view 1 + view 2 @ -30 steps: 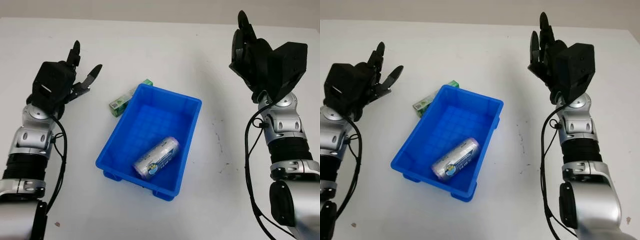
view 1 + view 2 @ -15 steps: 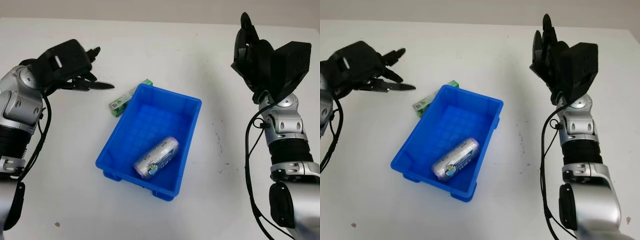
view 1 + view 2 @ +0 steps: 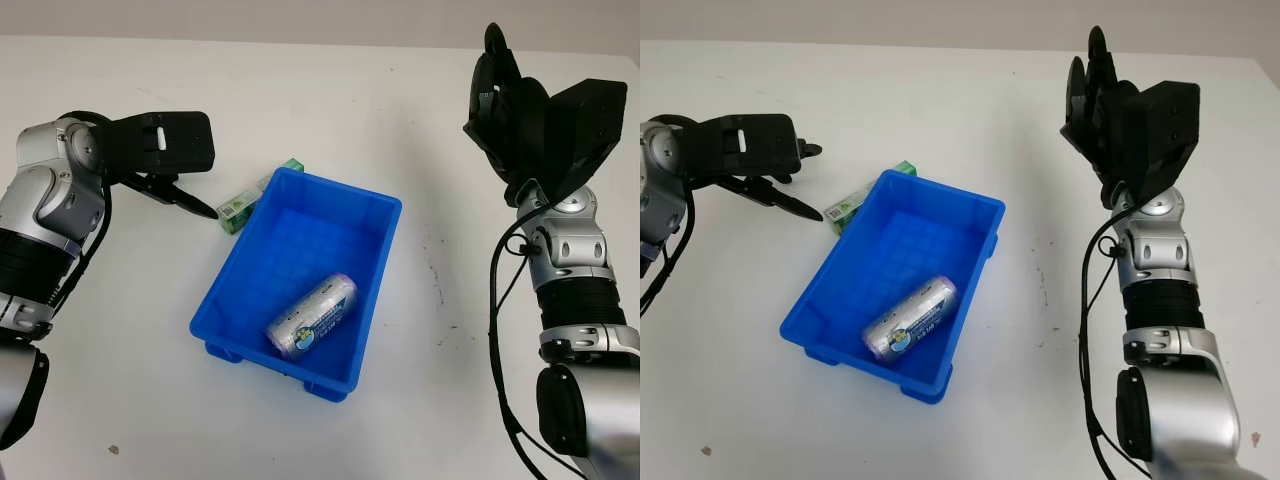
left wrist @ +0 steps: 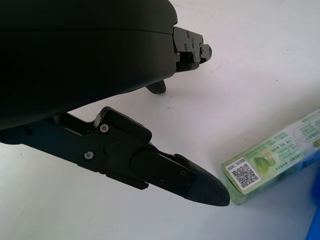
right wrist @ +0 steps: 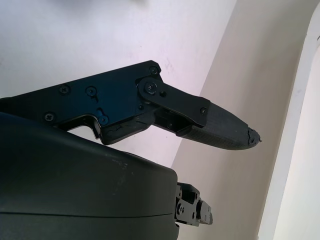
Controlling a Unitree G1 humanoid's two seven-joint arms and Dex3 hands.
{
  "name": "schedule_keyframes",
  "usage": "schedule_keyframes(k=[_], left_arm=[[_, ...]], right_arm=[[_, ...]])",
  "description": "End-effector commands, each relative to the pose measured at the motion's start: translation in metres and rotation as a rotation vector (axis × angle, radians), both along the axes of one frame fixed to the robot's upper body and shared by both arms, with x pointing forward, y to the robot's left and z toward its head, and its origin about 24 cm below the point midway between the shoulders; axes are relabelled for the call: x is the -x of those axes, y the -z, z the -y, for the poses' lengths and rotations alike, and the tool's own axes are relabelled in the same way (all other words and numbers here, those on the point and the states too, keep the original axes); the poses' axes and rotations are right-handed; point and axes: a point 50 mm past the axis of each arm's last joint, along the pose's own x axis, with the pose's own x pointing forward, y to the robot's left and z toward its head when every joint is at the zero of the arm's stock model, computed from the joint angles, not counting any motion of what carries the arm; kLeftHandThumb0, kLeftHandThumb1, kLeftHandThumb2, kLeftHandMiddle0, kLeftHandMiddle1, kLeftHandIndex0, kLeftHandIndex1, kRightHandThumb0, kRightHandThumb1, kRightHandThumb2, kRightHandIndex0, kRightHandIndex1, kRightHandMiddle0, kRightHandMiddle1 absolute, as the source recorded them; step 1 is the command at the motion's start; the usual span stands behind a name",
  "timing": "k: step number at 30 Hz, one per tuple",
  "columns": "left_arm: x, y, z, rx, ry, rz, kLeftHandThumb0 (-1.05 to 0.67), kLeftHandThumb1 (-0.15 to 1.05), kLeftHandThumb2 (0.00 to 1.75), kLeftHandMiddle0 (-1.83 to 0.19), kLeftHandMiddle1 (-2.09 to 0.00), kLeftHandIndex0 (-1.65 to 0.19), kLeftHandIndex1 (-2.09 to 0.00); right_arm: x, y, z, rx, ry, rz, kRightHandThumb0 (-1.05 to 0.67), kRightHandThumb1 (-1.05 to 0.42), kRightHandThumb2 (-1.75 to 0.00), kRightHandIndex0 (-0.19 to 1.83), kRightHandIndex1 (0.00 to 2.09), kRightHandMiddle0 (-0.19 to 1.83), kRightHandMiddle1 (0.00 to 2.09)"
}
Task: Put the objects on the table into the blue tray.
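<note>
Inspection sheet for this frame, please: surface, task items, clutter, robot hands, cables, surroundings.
Surface: white table, a few small dark specks on it.
Task items: blue tray at centre; can lying on its side inside it; green box on the table against the tray's far-left outer wall, not yet in.
Clutter: nothing seen.
Robot hands: left robot hand open, a fingertip close beside the box, not gripping it; right robot hand open, raised right of the tray.
Cables: black cable looped along the right forearm; another along the left arm.
Surroundings: pale wall beyond the table's far edge.
</note>
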Motion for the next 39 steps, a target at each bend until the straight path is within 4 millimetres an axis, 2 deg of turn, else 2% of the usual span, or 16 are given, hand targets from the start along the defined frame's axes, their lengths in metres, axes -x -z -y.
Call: schedule_keyframes(k=[1,2,5,11,16,18,19,20,21,25,34,39], left_arm=[[-0.001,0.002,0.002,-0.024,0.013,-0.010,-0.87,0.97,0.06,0.15,-0.23,0.16,-0.03],[0.000,0.002,0.003,-0.024,0.019,-0.015,-0.88,0.99,0.06,0.17,-0.13,0.18,-0.01],[0.000,0.000,0.005,0.014,0.020,-0.037,-0.88,1.00,0.06,0.19,-0.02,0.19,0.00],[0.001,-0.005,0.010,0.063,0.027,-0.041,-0.91,1.03,0.06,0.19,0.00,0.19,0.00],[0.002,-0.012,0.012,0.218,0.059,0.052,-0.90,1.04,0.06,0.19,0.00,0.19,0.00],[0.002,-0.019,0.011,0.276,0.069,0.090,-0.91,1.03,0.06,0.01,-0.20,0.19,0.00],[0.001,-0.022,0.010,0.298,0.073,0.105,-0.90,1.03,0.05,0.08,-0.42,0.19,0.00],[0.001,-0.025,0.009,0.296,0.077,0.119,-0.86,1.03,0.06,0.15,-0.17,0.19,0.00],[0.000,-0.027,0.008,0.294,0.080,0.128,-0.85,1.02,0.06,0.17,-0.09,0.19,0.00],[-0.002,-0.032,0.004,0.303,0.087,0.132,-0.82,1.01,0.05,0.19,0.00,0.19,0.00],[-0.007,-0.020,0.008,0.124,0.131,0.112,-0.82,0.98,0.05,0.19,0.00,0.19,0.00],[-0.007,-0.002,0.012,0.003,0.180,0.121,-0.79,0.96,0.04,0.19,0.00,0.19,0.00]], right_arm=[[0.002,0.001,0.003,0.008,0.009,0.004,-0.78,-1.05,-0.80,-0.19,0.00,-0.19,0.00],[0.003,0.000,0.003,0.009,0.009,0.007,-0.77,-1.05,-0.81,-0.19,0.00,-0.19,0.00],[0.003,0.000,0.004,0.013,0.005,0.006,-0.76,-1.05,-0.82,-0.19,0.00,-0.19,0.00],[0.003,-0.001,0.003,0.017,0.012,0.007,-0.75,-1.05,-0.82,-0.19,0.00,-0.19,0.00],[0.004,-0.003,0.004,0.011,0.016,0.016,-0.74,-1.05,-0.81,-0.19,0.00,-0.19,0.00],[0.004,-0.003,0.004,0.008,0.008,0.015,-0.74,-1.05,-0.81,-0.19,0.00,-0.19,0.00],[0.004,-0.003,0.004,0.007,0.009,0.014,-0.74,-1.05,-0.81,-0.19,0.00,-0.19,0.00],[0.004,-0.003,0.004,0.003,0.009,0.014,-0.74,-1.05,-0.81,-0.19,0.00,-0.19,0.00],[0.004,-0.003,0.004,-0.001,0.010,0.014,-0.74,-1.05,-0.81,-0.19,0.00,-0.19,0.00],[0.004,-0.003,0.004,0.001,0.011,0.011,-0.74,-1.05,-0.81,-0.19,0.00,-0.19,0.00],[0.003,-0.003,0.002,-0.009,-0.001,0.011,-0.74,-1.05,-0.81,-0.19,0.00,-0.19,0.00],[0.004,-0.002,0.002,-0.004,-0.012,0.007,-0.74,-1.05,-0.81,-0.19,0.00,-0.19,0.00]])
